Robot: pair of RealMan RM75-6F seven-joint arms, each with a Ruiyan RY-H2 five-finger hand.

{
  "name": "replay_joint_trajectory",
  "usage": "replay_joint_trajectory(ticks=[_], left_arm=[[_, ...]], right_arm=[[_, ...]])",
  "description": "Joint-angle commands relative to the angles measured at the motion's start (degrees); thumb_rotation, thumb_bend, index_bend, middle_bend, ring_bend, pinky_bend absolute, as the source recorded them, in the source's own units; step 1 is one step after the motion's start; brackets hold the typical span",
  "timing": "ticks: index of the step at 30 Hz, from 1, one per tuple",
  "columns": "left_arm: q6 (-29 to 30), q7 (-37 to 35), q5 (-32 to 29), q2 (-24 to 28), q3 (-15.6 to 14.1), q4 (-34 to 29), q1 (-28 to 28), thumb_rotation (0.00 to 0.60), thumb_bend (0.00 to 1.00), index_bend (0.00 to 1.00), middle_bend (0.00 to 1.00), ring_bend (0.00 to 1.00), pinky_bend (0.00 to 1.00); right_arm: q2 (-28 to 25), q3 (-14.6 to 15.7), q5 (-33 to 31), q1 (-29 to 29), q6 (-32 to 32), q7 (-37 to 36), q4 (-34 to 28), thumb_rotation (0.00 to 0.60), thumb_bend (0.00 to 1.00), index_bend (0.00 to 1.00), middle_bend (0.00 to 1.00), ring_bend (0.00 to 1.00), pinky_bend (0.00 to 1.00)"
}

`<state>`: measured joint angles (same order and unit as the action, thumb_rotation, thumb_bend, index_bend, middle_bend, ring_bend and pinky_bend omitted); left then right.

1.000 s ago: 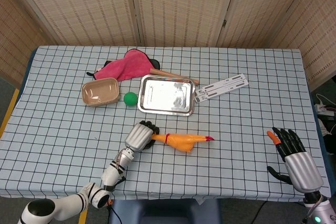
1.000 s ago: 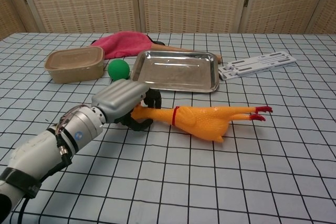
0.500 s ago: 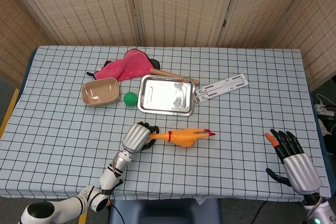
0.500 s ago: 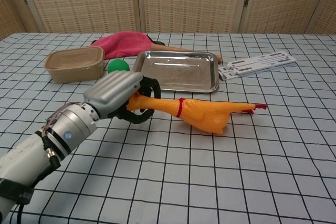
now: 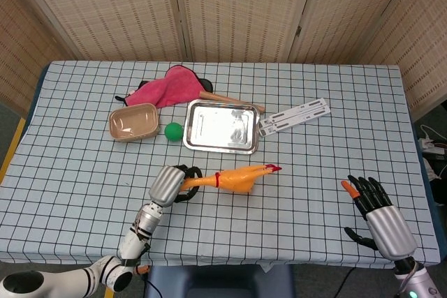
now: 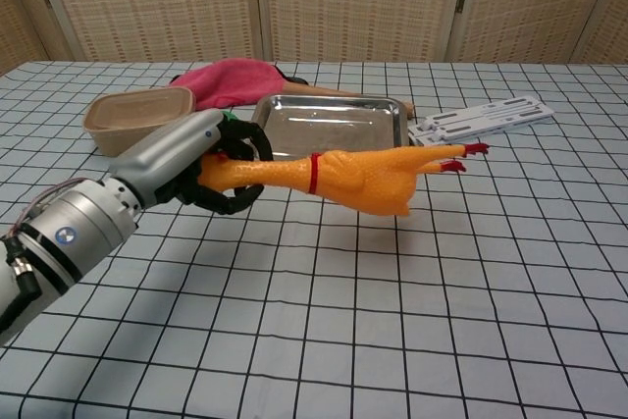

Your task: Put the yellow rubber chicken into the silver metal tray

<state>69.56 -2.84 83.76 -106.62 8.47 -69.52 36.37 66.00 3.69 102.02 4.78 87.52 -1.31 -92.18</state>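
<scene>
Left hand [image 6: 211, 169] grasps the chicken [image 6: 343, 179] by its neck; carry it level, far over the tray [image 5: 221, 126], before releasing.

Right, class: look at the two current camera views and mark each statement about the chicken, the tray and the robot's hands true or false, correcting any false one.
1. The left hand holds the yellow rubber chicken by its neck end. True.
2. The chicken already lies inside the silver metal tray. False: it is held in front of the tray, which holds nothing.
3. The right hand grips the green ball. False: its fingers are spread on nothing; the ball sits between the tan bowl and the tray.
4. A pink cloth lies behind the bowl. True.
</scene>
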Motion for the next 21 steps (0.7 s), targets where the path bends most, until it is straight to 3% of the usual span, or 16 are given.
replay_joint_trajectory(ticks=[1, 8, 13, 15, 21], left_arm=[[-2.5, -0.6, -3.1, 4.0, 0.7, -5.5, -1.1, 0.600, 0.80, 0.77, 0.67, 0.55, 0.66], [-2.0, -0.1, -3.1, 5.7, 0.5, -8.6, -1.9, 0.600, 0.79, 0.77, 0.67, 0.55, 0.67], [-1.2, 0.2, -2.5, 6.2, 0.4, -10.0, -2.1, 0.600, 0.78, 0.77, 0.68, 0.55, 0.66], [0.1, 0.0, -1.4, 7.0, 0.3, -12.4, -2.5, 0.600, 0.78, 0.77, 0.68, 0.55, 0.67], [1.2, 0.6, -0.1, 8.7, -0.2, -15.7, -3.0, 0.600, 0.77, 0.77, 0.68, 0.55, 0.67]], right_arm=[[-1.4, -0.8, 0.7, 3.2, -3.6, -0.6, -4.8, 0.600, 0.13, 0.00, 0.00, 0.00, 0.00], [-4.4, -4.8, -6.1, 12.8, -19.2, 1.5, -18.0, 0.600, 0.13, 0.00, 0.00, 0.00, 0.00], [-5.5, -6.9, -12.1, 17.4, -27.3, 0.8, -22.6, 0.600, 0.13, 0.00, 0.00, 0.00, 0.00], [-2.9, -10.4, -17.7, 22.9, -33.8, 5.0, -23.5, 0.600, 0.13, 0.00, 0.00, 0.00, 0.00], [2.6, -14.2, -32.1, 29.6, -37.5, 17.2, -23.9, 0.600, 0.13, 0.00, 0.00, 0.00, 0.00]])
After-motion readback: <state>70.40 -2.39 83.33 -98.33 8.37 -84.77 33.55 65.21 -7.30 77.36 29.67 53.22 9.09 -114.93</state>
